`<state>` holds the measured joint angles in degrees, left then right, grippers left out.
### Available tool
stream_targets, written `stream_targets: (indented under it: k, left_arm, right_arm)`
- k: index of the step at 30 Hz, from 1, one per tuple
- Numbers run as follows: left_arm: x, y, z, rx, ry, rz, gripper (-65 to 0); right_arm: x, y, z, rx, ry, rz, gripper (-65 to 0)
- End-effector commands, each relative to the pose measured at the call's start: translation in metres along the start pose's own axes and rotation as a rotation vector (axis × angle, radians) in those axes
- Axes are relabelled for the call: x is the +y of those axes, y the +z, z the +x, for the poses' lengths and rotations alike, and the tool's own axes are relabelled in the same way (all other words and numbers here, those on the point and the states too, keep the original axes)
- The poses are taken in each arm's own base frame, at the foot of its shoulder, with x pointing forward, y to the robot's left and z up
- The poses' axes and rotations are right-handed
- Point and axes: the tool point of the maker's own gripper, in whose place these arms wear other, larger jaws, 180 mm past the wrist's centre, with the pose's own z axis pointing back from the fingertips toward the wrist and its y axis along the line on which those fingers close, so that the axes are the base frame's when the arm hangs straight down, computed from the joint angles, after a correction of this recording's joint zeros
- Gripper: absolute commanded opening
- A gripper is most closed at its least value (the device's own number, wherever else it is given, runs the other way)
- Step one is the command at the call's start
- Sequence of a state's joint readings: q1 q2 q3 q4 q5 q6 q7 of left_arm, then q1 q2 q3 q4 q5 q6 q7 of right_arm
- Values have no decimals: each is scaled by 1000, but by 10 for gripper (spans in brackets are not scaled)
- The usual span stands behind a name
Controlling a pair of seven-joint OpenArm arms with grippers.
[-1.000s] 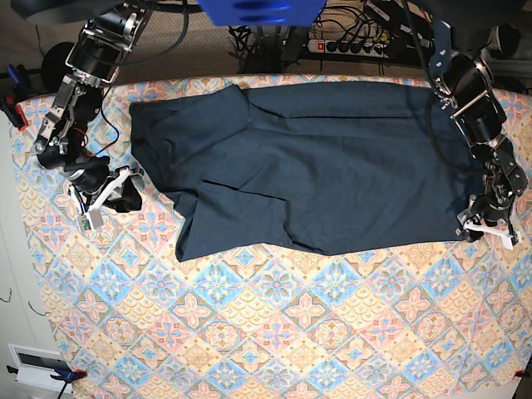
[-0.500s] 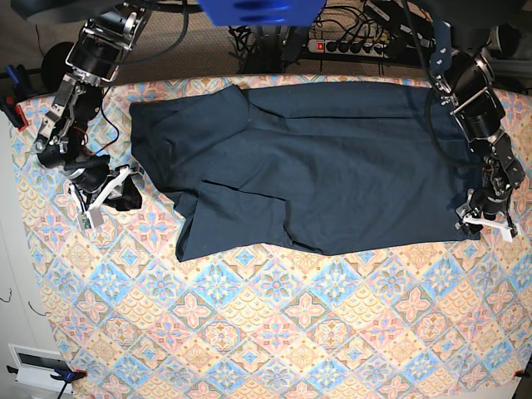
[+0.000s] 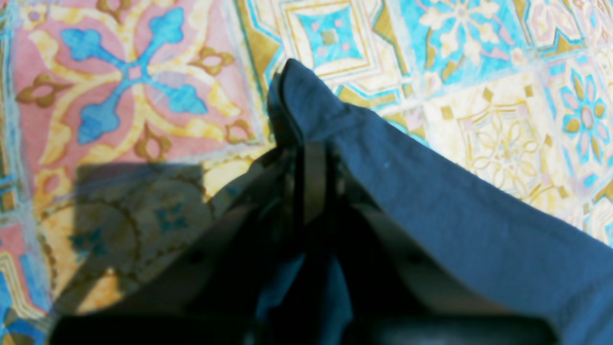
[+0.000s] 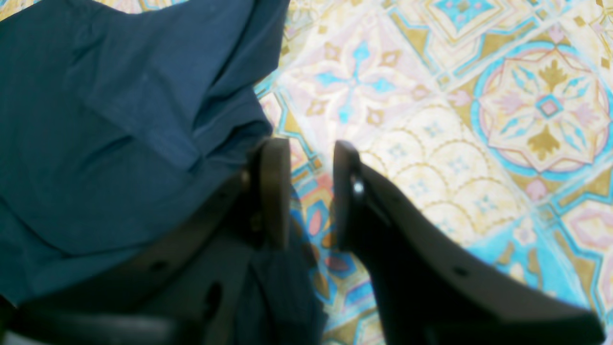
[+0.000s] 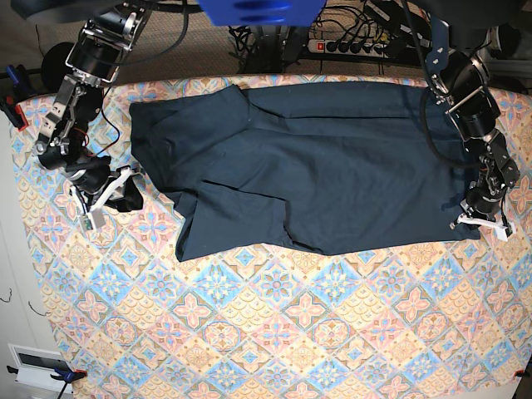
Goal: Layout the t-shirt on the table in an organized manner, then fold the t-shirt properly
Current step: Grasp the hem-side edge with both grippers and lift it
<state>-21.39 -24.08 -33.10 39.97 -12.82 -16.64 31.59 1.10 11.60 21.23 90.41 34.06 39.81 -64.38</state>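
At the bench's [image 5: 274, 332] left edge as base cam shows it, your right end effector [image 5: 106, 198] hovers w/ a dark bit of the t-shirt [image 5: 316, 166] bunched beside it. Wrist cam shows its pads [image 4: 274, 191] apart, patterned cloth visible in the gap, fabric lying on the bench below, beyond one pad and its arm, nothing between them. So that side isn't gripping; it looks parked next to the sleeve, prob. waiting for its own pinch.

Across the bench's far half the shirt lies spread, mostly flat, w/ a fold doubled over near its front-left corner. Not tidy yet, so you're in the layout stage, not folding.

Over at the right edge, your left end effector [image 5: 482, 218] is down on the shirt's near-right corner. Its wrist cam shows the pads together, clamped on a peak of navy fabric [image 3: 325, 115] pinched up off the cloth. That corner hold makes sense: pulling outward from there should tension the hem and flatten wrinkles. Watch the grip is on both layers; can't tell from here.
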Motion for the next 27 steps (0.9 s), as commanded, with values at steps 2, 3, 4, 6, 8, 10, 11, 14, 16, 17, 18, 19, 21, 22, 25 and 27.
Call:
stream_targets:
  k: [2,3,4,6,8,10,11,14,16,17,18,19,21,22,25,27]
  left_arm:
    - [1,10,11,-29,-17,-13,-650]
    - [0,16,16,-55,-24,-21,-650]
    - [-2,21,20,-79,-28,-30,-650]
    - [-8,29,19,-78,-33,-51,-650]
    - [-12,37,23,-85,-43,-67,-650]
    - [-11,45,20,-90,-46,-77,-650]
    - [-12,49,21,-98,-47,-85,-650]
    - [-14,61,23,-127,-50,-107,-650]
    - [-15,68,23,-139,-60,-116,-650]
    - [-15,71,22,-143,-66,-117,-650]
    - [-13,71,20,-138,-69,-114,-650]
    - [-12,72,18,-136,-71,-114,-650]
    - [-11,73,15,-130,-68,-113,-650]
    - [-9,73,12,-124,-69,-111,-650]
    - [-8,73,10,-120,-70,-108,-650]
    - [-7,74,9,-118,-71,-108,-650]
  right_arm:
    - [13,-5,38,-76,63,39,-497]
    - [18,-9,49,-88,87,52,-496]
    - [19,-11,55,-85,111,48,-495]
    - [15,-15,58,-43,175,9,-490]
    - [8,-22,54,8,207,-27,-457]
    - [3,-28,57,29,226,-46,-414]
    - [1,-31,59,43,231,-53,-389]
    - [1,-43,68,55,254,-50,-353]
    - [7,-54,73,47,263,-24,-354]
    - [10,-59,75,43,264,-9,-354]
    - [11,-63,77,42,263,-1,-354]
    - [12,-67,80,43,262,9,-354]
    - [14,-76,80,52,250,30,-354]
    - [15,-81,82,49,247,40,-354]
    - [18,-93,84,34,228,69,-354]
    - [18,-99,84,29,209,82,-354]
